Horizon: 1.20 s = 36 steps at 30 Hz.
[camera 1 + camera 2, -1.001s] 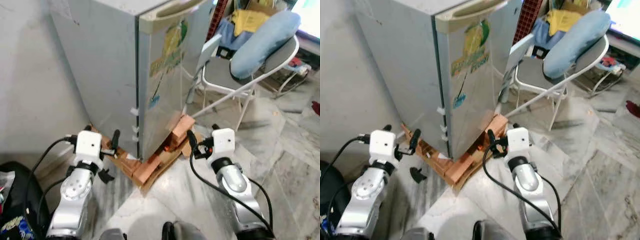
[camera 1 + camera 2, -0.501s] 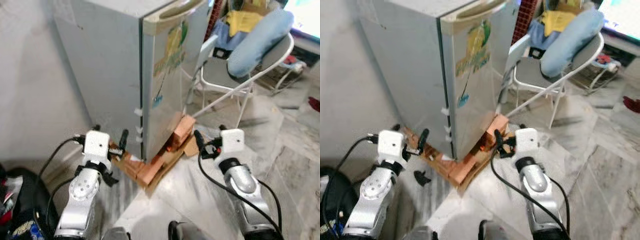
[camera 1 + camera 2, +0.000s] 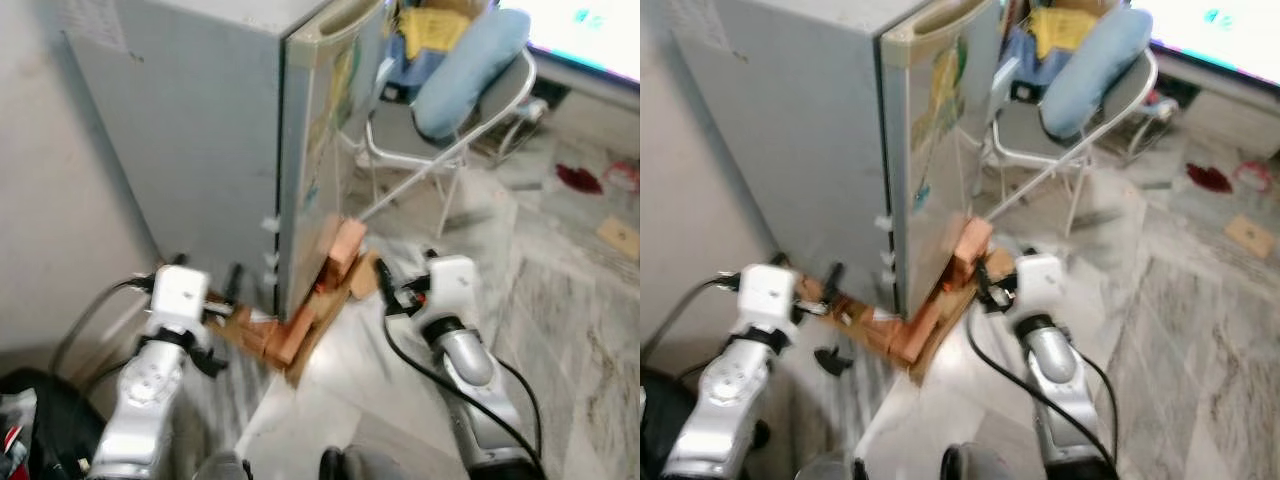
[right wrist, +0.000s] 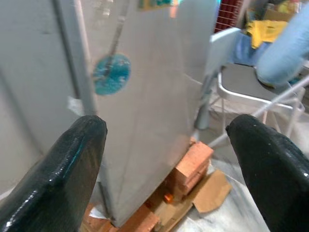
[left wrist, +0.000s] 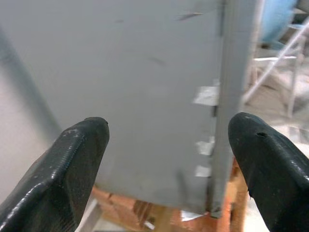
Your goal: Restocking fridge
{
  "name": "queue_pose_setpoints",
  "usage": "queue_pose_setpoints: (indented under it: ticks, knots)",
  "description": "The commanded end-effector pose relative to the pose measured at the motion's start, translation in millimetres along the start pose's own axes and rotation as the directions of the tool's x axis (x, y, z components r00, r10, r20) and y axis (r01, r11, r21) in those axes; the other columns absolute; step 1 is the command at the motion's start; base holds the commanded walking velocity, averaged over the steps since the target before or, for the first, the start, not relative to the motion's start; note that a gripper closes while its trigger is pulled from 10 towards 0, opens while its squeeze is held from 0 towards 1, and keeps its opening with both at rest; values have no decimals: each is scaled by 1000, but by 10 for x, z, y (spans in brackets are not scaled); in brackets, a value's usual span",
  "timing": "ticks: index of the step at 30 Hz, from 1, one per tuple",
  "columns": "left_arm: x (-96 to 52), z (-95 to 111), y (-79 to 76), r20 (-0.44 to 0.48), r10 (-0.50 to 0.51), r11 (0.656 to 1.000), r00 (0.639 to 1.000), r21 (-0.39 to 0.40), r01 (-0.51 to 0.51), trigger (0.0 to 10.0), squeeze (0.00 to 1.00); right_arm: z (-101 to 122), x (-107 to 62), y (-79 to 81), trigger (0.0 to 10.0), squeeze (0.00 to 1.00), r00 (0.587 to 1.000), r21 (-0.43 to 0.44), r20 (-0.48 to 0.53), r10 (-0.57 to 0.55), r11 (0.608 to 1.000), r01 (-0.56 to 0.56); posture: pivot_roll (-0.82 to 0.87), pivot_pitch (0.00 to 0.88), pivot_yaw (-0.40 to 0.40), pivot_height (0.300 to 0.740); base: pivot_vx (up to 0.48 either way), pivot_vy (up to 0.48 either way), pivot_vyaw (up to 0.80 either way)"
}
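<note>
While the grey fridge (image 3: 250,130) stands door shut on a base of bricks (image 3: 300,325) and cardboard against the wall, both arms are raised before its lower corner. Left gripper (image 5: 169,159), fingers spread and empty, faces the side panel; right gripper (image 4: 171,159), likewise spread, faces the stickered door (blurred). Folding chair (image 3: 450,110) with blue cushion stands beyond.
</note>
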<state>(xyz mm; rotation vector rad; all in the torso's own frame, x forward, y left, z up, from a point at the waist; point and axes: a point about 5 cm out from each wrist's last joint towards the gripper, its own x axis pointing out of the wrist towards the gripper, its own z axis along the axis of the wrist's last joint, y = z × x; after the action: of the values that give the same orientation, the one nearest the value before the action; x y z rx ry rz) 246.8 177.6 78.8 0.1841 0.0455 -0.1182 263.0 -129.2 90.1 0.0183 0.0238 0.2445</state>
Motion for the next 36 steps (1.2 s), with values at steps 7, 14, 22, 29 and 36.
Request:
queue_pose_setpoints:
  ticks: [7, 14, 22, 29, 36]
  knots:
    - [22, 98, -185, 52, -86, 996, 995, -22, 87, 10000, 0, -24, -42, -134, 10000, 0, 999, -25, -14, -44, 999, 44, 59, 71, -64, 740, 237, 0, -343]
    - [24, 102, -179, 55, -82, 996, 995, -18, 84, 10000, 0, -24, -36, -130, 10000, 0, 999, -29, -14, -41, 999, 41, 59, 70, -65, 740, 120, 0, 0]
    - [20, 113, -198, 68, -107, 994, 992, -26, 109, 10000, 0, -31, -15, -137, 10000, 0, 999, -37, -21, -38, 999, 38, 67, 64, -71, 740, 266, 0, -70]
    - [37, 118, -191, 74, -99, 994, 992, -27, 101, 10000, 0, -31, -7, -163, 10000, 0, 999, -39, -19, -47, 998, 47, 63, 59, -69, 740, 475, 0, -538]
    - [45, 116, -183, 71, -89, 995, 994, -29, 91, 10000, 0, -37, -15, -162, 10000, 0, 998, -41, -18, -52, 998, 51, 65, 59, -71, 740, 104, 0, 0]
